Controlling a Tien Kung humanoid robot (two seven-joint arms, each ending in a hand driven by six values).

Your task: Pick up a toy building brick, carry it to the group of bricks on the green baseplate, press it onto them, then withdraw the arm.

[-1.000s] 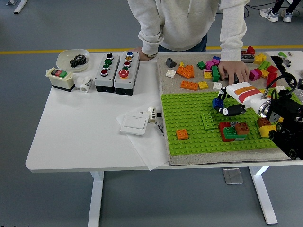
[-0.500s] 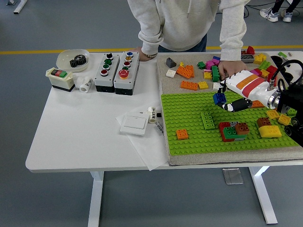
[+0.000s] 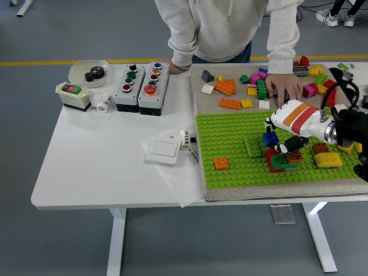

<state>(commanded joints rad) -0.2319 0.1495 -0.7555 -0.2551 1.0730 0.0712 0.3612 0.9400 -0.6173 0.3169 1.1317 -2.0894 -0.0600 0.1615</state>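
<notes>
Right hand (image 3: 280,140), fingers clamped on blue brick (image 3: 270,138), had moved across the green baseplate (image 3: 230,129) to w/in touching range of the brick group (image 3: 283,158). Pressing prob. next.

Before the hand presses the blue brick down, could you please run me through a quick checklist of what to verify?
1. Grip: right hand holds the blue brick in its fingers: ok.
2. Position: brick sits at the upper left edge of the brick group, not squarely over it: not ok.
3. Stud alignment: hidden by the fingers: cannot tell.
4. Baseplate lies flat on its mat: ok.
5. Person's hand rests on the loose bricks beyond the baseplate, apart from the robot hand: ok.
6. Left arm: not visible: cannot tell.
</notes>
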